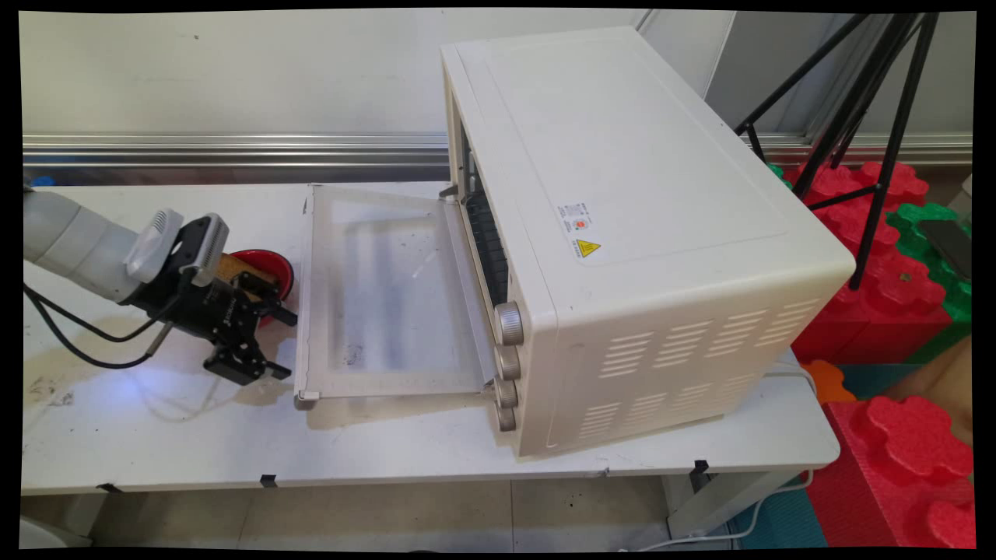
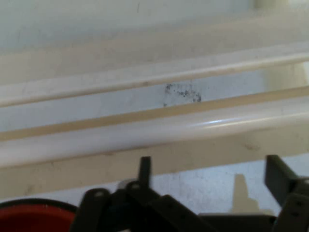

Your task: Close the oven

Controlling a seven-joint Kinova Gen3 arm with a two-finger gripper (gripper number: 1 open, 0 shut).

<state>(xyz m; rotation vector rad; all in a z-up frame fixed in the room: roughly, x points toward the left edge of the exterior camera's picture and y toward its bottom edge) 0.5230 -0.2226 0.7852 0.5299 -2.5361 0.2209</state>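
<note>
A cream toaster oven [image 1: 622, 233] stands on the white table [image 1: 156, 435], its glass door [image 1: 389, 295] folded down flat toward the left. My gripper [image 1: 282, 344] hangs open just left of the door's handle bar [image 1: 302, 311], low over the table, with nothing between its fingers. In the hand view the gripper [image 2: 211, 174] faces the pale handle bar [image 2: 145, 130] close ahead. Behind the hand sits a red bowl [image 1: 268, 264] holding something brown [image 1: 236, 268]; the rim of the red bowl [image 2: 34, 217] shows at the hand view's bottom left.
Several knobs [image 1: 507, 358] run down the oven's front edge. A black tripod [image 1: 879, 117] and red and green foam blocks [image 1: 895, 295] stand to the right of the table. Black cables [image 1: 85, 342] hang below the arm.
</note>
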